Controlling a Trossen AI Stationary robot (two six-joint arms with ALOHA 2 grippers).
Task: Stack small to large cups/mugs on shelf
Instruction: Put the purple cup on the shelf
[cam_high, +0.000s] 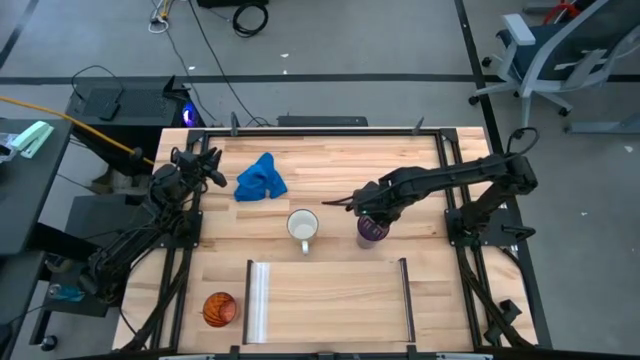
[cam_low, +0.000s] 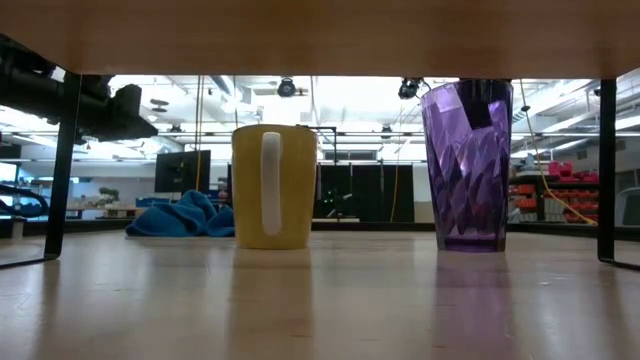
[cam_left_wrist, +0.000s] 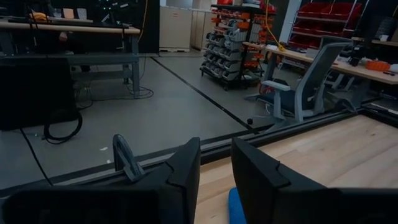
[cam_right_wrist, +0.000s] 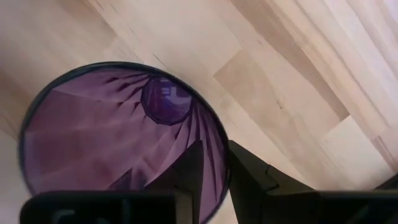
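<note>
Cups first: purple tumbler (cam_high: 371, 231) upright on tabletop (cam_high: 340, 165), right of centre, just off the shelf's back edge. White mug (cam_high: 303, 227) upright just left of it, apart from tumbler, handle toward the shelf. Low view shows the mug yellowish w/ pale handle facing the cam. Small orange cup (cam_high: 220, 309) sits well apart at front-left, beside the shelf's silver-rail end.

Shelf (cam_high: 330, 300) = flat wood panel at front-centre, nothing on it yet. Silver rail on left end, thin dark rail on right.

Right gripper (cam_right_wrist: 213, 171) is over the tumbler mouth. Wrist view: one finger inside the wall, one outside, straddling the rim, but fingers not yet closed on the tumbler wall. Rim pinch makes sense imo: body is too wide to span, and a top grip keeps it upright for a lift.

Left gripper (cam_left_wrist: 214, 174) parked at back-left edge of tabletop, near the blue cloth (cam_high: 261, 179). Fingers parted, nothing between them; looks like it's just waiting clear of the work area.

Judgement: early stage, no cup stacked. Tumbler is the largest, so it prob goes to the shelf first as base. Risk: thin translucent wall could slip or tilt in a rim pinch.
</note>
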